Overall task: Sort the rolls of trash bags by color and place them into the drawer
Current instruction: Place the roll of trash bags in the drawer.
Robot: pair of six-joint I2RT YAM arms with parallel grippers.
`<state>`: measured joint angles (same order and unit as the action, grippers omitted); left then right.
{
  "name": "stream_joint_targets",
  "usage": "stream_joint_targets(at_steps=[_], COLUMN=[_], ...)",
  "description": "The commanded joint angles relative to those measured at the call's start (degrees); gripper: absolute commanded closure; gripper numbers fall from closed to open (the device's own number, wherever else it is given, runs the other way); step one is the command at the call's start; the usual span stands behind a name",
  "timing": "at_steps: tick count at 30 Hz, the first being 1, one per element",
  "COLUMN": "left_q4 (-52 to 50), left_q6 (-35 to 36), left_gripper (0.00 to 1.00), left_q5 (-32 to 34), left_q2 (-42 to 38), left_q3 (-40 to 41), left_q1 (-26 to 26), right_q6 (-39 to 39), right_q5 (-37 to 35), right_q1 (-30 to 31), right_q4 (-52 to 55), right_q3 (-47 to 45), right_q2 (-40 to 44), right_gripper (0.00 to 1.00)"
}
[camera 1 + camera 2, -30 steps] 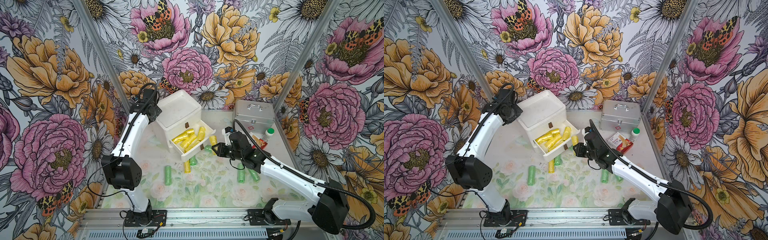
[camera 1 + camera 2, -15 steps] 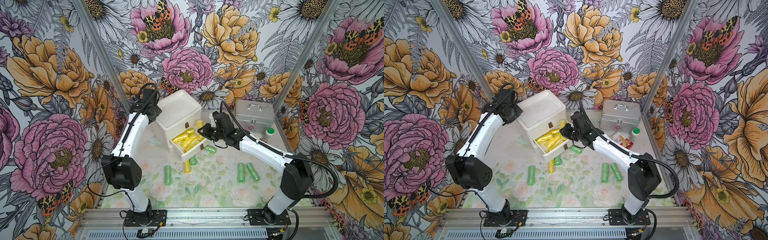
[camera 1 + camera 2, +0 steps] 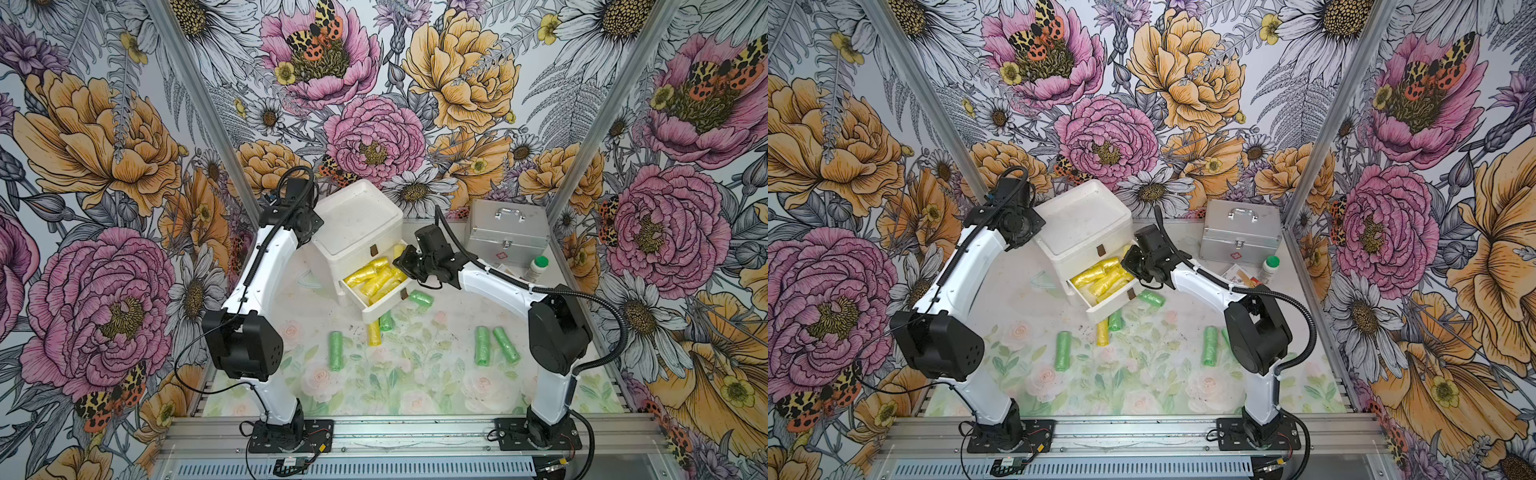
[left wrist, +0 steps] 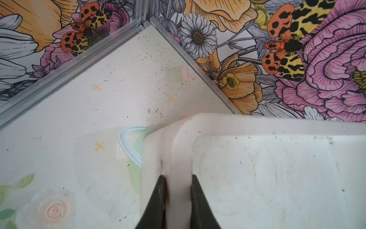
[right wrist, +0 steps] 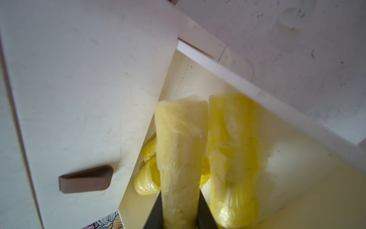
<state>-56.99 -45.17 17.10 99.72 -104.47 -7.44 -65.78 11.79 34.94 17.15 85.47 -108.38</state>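
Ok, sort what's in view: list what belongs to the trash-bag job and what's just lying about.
Job: white drawer chest, held at its rim by the left gripper; open drawer of yellow rolls; yellow roll in the right gripper; loose green rolls; loose yellow roll.
Lying about: silver metal case; green-capped white bottle.

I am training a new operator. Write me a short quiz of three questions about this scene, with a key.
1. True or false: the right hand holds a green roll.
2. What does the left hand clamp? A: silver case. B: rim of the drawer chest. C: bottle.
3. In a top view, how many green rolls lie on the table?
Key: 1 false, it holds a yellow roll. 2 B. 3 five.
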Motion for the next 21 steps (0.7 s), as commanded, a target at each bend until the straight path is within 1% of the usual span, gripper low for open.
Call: stream_joint_targets(at_steps=[1,3,5,8,9,10,11,12,16,21], left_q4=[-9.34,-9.29,-9.35,-9.36,-9.29,-9.31,-9.31,-9.28,-9.28,-9.34], left_q6=[-4.75,-4.71,-4.72,-4.71,-4.75,-4.67,-4.67,-4.67,-4.43,-4.57], left_gripper=[1.00,1.00,1.00,1.00,1.00,1.00,1.00,1.00,1.00,1.00], left_q5=[-9.39,-9.46,-9.37,-9.37,-9.43,-9.43,-9.46,-9.45,-9.37,-9.44], left_q2=[2.49,2.49,2.47,2.41,2.41,2.41,2.32,2.23,1.88,1.70], left_q3=[3.66,3.66,3.65,3.63,3.66,3.65,3.65,3.66,3.74,3.83], left_q1=[-1.08,-1.08,-1.13,-1.08,-1.08,-1.06,-1.08,-1.08,-0.91,-0.88], right_q6=[-0.76,-1.11,-1.36,-1.31,-1.25,-1.03,-0.96,-0.92,0.17,7.03], right_q5=[-1.23,-0.83,-0.54,-0.89,-0.68,-0.27,0.22,0.42,-1.32,-5.46], right_q1=[-0.51,-0.79,-0.92,-0.91,-0.97,-1.00,-1.01,-1.01,-0.76,-0.34], right_q4=[-0.87,-0.90,-0.88,-0.84,-0.80,-0.81,-0.82,-0.80,-0.80,-0.80], right_q3=[3.24,4.03,4.95,6.49,7.24,8.02,8.45,8.70,6.36,1.83], right_q2=[-1.50,-2.54,-3.68,-5.10,-5.63,-6.22,-6.52,-6.70,-4.23,3.72], right_gripper=[0.78,0.77,0.75,0.67,0.59,0.49,0.42,0.38,0.34,0.34])
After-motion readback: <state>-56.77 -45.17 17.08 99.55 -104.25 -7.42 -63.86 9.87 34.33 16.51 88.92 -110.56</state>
